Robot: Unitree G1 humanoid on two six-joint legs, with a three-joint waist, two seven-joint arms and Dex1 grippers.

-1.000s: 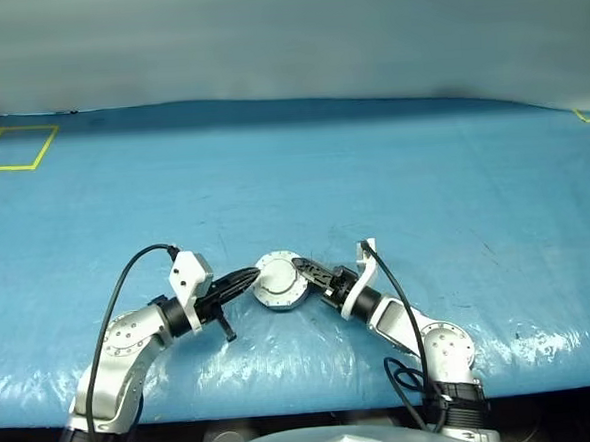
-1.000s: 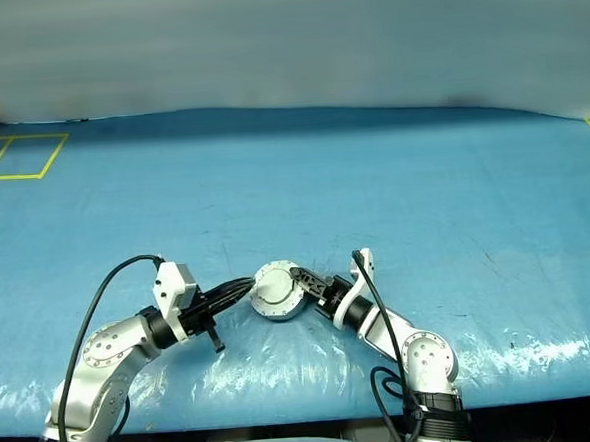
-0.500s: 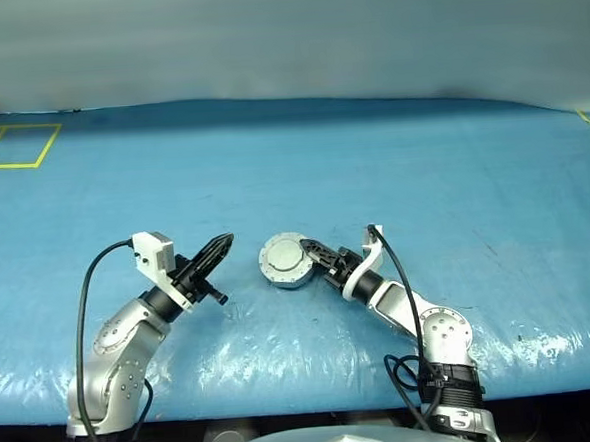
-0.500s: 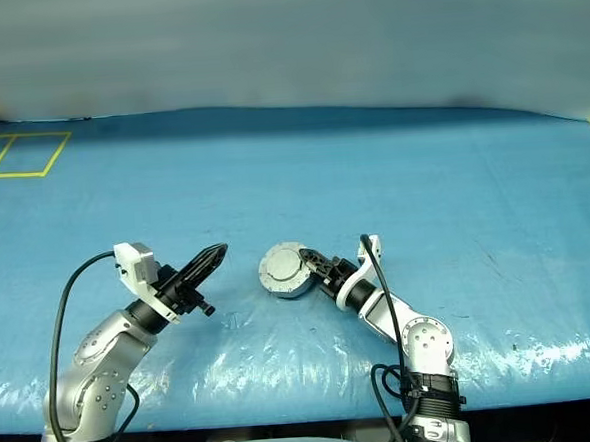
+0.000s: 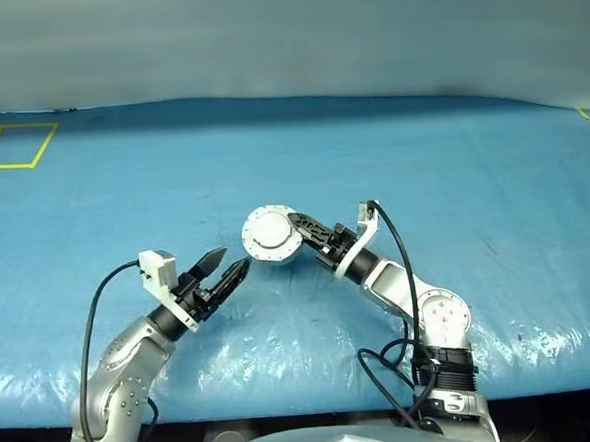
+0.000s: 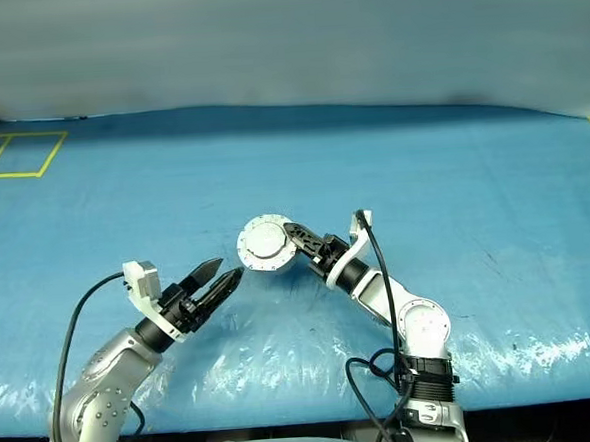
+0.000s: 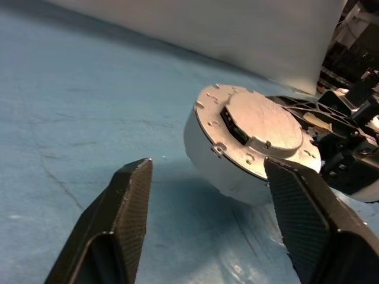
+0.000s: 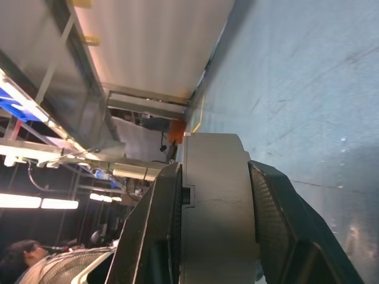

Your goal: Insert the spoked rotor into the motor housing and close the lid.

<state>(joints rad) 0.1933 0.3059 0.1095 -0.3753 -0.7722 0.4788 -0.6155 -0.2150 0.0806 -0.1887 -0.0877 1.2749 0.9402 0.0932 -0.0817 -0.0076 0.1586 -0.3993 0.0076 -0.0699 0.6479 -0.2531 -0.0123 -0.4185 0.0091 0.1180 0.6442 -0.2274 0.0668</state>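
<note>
Right wrist view shows the right gripper (image 8: pixel 216 248) with its jaws clamped on the rim of the closed motor housing (image 5: pixel 271 234), one black finger on each flat face, the seam between puck and lid (image 7: pixel 254 127) running edge-on between them. A second ago that assembly lay on the blue surface (image 5: pixel 451 151) with both arms at it; now the right arm has carried it up and clear, plain silver face tilted toward the camera. The left gripper (image 5: pixel 223 269) has opened and backed off to the near left, its jaws spread wide and empty, pointing at the housing from a short way apart. The left wrist view frames the puck between those parted fingers (image 7: pixel 127 213), lid seated flush as far as this angle tells. The spoked rotor is presumably shut inside. With the lid down and one arm free, the task looks all but complete; what comes next, at a guess, is the left gripper closing on the housing.
</note>
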